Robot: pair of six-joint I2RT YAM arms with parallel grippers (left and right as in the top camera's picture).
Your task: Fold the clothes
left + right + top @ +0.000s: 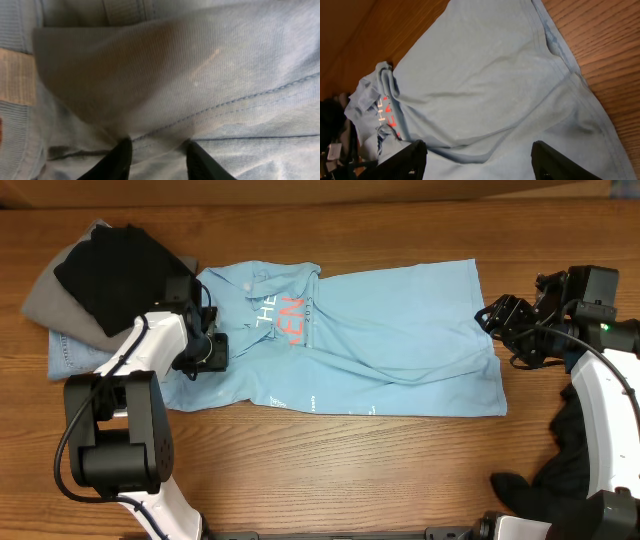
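The T-shirt (400, 330) lies rumpled across the centre of the table (330, 480). Expect light, limp, non-slip cotton, so grip it at the hems. Left gripper (212, 350), on the shirt's left part: fingers narrow with cloth between them, hold unconfirmed. Right gripper (492, 318), at the shirt's right edge: wide and empty.

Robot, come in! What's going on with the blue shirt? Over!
Left gripper down in the T-shirt, grip unclear. Right gripper open, empty. T-shirt spread, rumpled. Clothes pile beside it.
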